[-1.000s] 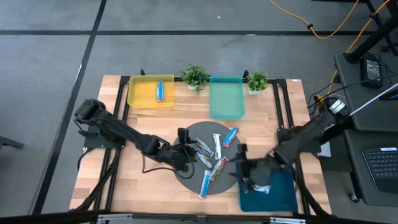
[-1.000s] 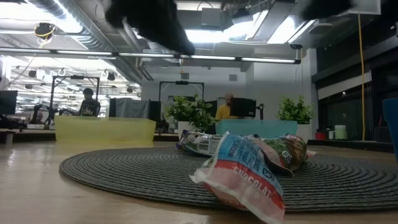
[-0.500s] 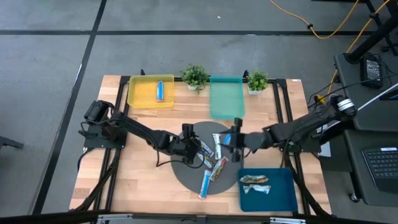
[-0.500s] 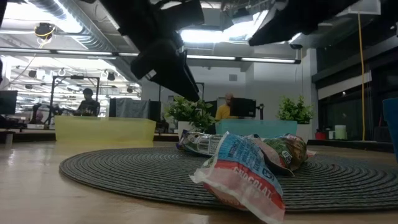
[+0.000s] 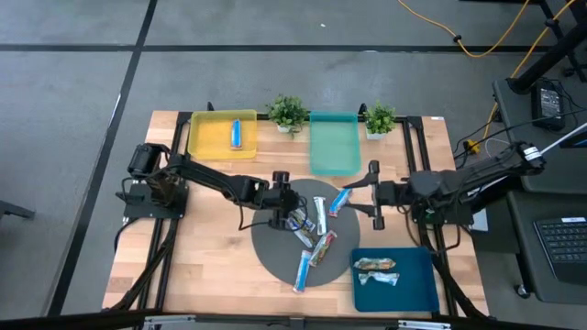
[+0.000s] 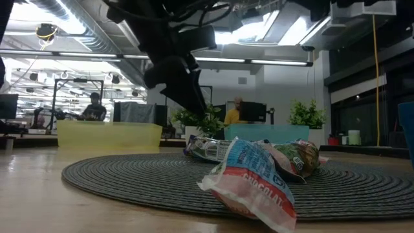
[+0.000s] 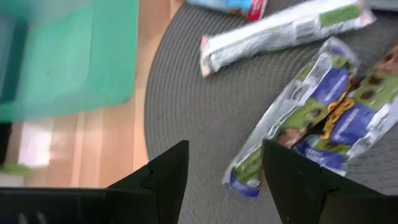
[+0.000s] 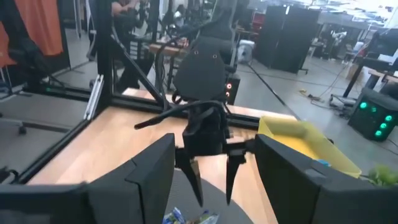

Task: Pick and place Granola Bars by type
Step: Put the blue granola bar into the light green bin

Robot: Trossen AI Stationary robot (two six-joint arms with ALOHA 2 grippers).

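Moved: right gripper (image 5: 371,194), jaws apart, empty, withdrawn from blue tray (image 5: 417,284); left gripper (image 5: 280,195), jaws apart, over mat's bars (image 5: 316,240). Next pick pending.

Granola Bars (image 5: 315,229) on round mat (image 5: 275,252) mid-table, three trays (image 5: 335,147) around, one bar (image 5: 236,134) in back-left tray

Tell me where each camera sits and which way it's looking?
High view: above the table, looking straight down on the round mat, both arms, left claw and right claw.
Low view: at table height, looking level across the mat into the room; an arm hangs in from above.
Left wrist view: on the left arm, looking down past its open fingers at granola bars.
Right wrist view: on the right arm, facing the left claw past its own open fingers.
Shared: teal tray in high and left wrist views.
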